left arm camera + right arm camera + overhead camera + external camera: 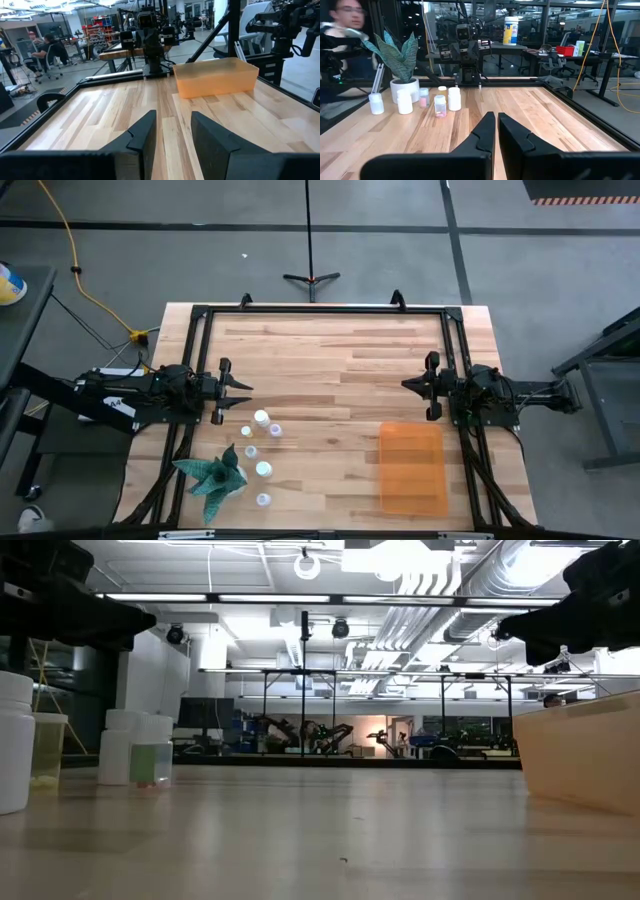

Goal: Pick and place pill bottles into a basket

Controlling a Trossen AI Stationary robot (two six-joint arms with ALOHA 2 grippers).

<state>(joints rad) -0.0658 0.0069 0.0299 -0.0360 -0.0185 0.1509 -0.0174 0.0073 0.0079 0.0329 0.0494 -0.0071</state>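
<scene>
Currently both arms are idling apart: left gripper (243, 385) sitting with fingers spread, right gripper (409, 385) pressed together, holding nothing. Pill bottles (262, 443) are standing beside the plant (212, 476); basket (411, 468) is lying near the right arm.

Wood-plank table (330, 360) w/ black frame rail (320, 308) running round its edges is carrying everything. Orange translucent basket (411, 467) is sitting on the right-front part, long side running front-back. Pill bottles (261, 419) are standing upright in a loose cluster on the left-front part, six, some w/ clear bodies per the right wrist view (440, 106). Green spiky plant (213, 475) in a white pot (404, 88) is sitting just beside them, nearer the left-front corner. Bottles and basket are sitting well apart; bare wood is lying between.
</scene>
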